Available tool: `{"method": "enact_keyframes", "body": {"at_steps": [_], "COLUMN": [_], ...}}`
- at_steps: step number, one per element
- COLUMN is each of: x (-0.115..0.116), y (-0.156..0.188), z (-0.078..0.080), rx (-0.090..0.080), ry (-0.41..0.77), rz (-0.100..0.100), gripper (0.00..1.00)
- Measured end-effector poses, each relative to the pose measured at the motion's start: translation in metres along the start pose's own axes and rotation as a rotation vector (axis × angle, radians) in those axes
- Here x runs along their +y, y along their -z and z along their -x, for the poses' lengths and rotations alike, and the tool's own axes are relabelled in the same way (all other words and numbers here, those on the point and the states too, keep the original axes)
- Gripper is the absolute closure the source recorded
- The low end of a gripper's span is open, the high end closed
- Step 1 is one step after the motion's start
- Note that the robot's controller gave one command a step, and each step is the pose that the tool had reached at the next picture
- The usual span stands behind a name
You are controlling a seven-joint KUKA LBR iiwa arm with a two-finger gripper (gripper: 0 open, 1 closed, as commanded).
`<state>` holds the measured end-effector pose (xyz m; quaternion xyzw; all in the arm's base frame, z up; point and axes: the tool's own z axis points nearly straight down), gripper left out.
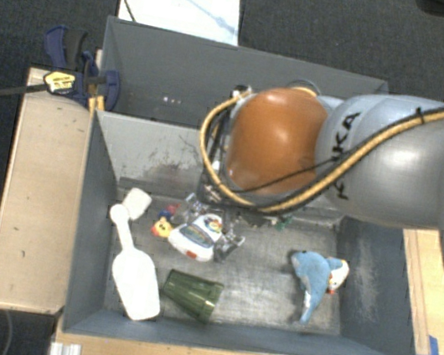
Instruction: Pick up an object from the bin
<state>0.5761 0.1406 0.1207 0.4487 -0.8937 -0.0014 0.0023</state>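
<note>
**Gripper low over a toy boat in the grey bin (113, 170)**

Under the arm's orange cover, the gripper (213, 218) hangs just above a white, blue and orange toy boat (193, 244). A white scoop (133, 274) lies at the view's left, a dark green cup (191, 294) in front, and a blue plush dolphin (312, 280) well apart

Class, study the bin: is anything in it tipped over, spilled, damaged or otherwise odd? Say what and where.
Only the green cup stands out: it lies on its side near the front wall of the bin, beside the white scoop. Nothing looks spilled or broken.
</note>
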Motion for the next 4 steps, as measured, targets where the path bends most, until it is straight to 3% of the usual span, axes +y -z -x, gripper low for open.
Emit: {"method": "enact_keyframes", "body": {"at_steps": [4], "x": [-0.001], "y": [0.061], "z": [0.002], "rx": [-0.008], "ry": [-0.007], "rz": [-0.007], "gripper": [1.0]}}
